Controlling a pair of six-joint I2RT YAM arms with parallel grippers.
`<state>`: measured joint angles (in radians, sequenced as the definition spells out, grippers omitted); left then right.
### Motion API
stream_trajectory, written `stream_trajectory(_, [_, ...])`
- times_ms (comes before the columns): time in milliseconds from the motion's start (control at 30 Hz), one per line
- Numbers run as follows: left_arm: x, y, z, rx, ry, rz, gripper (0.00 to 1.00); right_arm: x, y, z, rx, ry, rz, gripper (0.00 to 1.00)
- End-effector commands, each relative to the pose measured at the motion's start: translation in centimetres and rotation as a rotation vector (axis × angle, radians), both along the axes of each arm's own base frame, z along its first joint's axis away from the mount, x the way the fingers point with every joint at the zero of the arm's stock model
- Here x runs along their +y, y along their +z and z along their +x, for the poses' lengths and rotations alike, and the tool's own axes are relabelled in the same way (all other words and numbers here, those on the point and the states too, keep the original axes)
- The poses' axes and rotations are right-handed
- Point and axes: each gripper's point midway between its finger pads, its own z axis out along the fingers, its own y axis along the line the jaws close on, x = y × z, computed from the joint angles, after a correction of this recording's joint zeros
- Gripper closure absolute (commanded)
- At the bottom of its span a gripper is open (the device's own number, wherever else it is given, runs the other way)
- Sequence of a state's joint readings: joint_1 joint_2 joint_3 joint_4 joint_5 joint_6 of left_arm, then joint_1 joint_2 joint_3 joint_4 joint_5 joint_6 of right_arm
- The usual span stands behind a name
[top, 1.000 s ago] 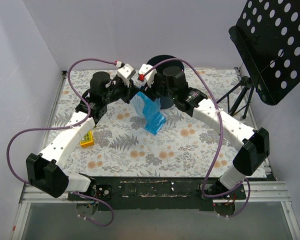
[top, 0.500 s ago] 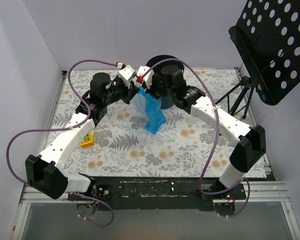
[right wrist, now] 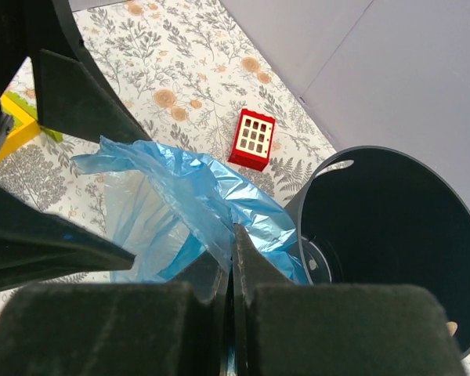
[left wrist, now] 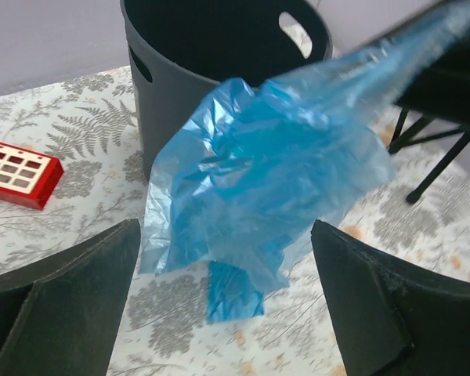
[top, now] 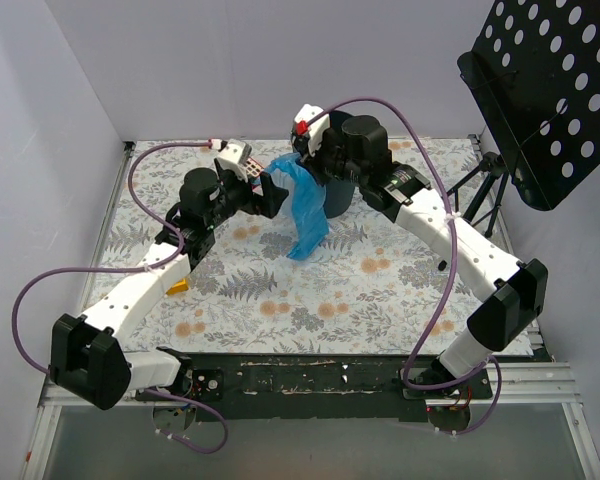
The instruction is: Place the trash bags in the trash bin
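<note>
A crinkly blue trash bag (top: 302,205) hangs spread in the air, pinched at its top by my right gripper (right wrist: 233,235), which is shut on it. It dangles just in front of the dark round trash bin (top: 336,194), whose open mouth (right wrist: 392,227) lies beside the gripper. My left gripper (left wrist: 227,313) is open and holds nothing, its fingers (top: 276,193) just left of the hanging bag (left wrist: 274,172). The lower end of the bag (left wrist: 233,291) hangs down toward the table.
A red-and-white tile (right wrist: 253,139) lies on the floral cloth left of the bin. A yellow block (top: 176,286) sits beside the left arm. The black perforated music stand (top: 550,90) stands at the right, its legs (left wrist: 431,149) near the bin.
The left gripper has let go of the bag and opened. The right gripper has shut on the bag and lifted it back toward the bin.
</note>
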<state>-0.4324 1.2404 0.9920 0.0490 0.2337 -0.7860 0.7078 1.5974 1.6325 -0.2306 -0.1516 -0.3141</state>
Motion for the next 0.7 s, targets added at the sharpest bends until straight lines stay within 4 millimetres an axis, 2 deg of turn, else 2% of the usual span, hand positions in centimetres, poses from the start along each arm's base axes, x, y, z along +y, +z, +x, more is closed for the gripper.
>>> stream_trajectory(0, [-0.6,1.6,1.5,0.090,0.047,-0.244,0.11,-0.6,4.4,-0.2,-0.043,-0.030,0.097,0.99])
stream_trajectory(100, [-1.7,1.0,2.2,0.159,0.010,-0.337,0.25,-0.6,4.4,0.0,-0.037,-0.049,0.103,0.99])
stream_trajectory(233, [-1.9,-1.4,4.0,0.253,0.039,-0.365,0.54,-1.2,5.0,0.8,-0.053,-0.094,0.118,0.99])
stream_trajectory(333, [-0.1,-2.9,5.1,0.288,0.115,-0.346,0.93,-2.3,5.0,1.6,-0.060,-0.137,0.114,0.99])
stream_trajectory(367, [0.8,-3.2,5.4,0.285,0.150,-0.324,1.00,-2.9,5.1,2.0,-0.065,-0.162,0.114,0.99])
stream_trajectory(433, [2.7,-4.1,5.9,0.297,0.218,-0.283,1.00,-4.1,5.1,2.7,-0.073,-0.207,0.112,0.99])
stream_trajectory(500, [4.6,-3.9,6.1,0.278,0.274,-0.267,1.00,-5.6,5.1,3.4,-0.082,-0.265,0.110,0.99])
stream_trajectory(667, [7.2,-1.7,5.9,0.215,0.330,-0.230,1.00,-8.6,4.0,4.5,-0.107,-0.395,0.062,0.99])
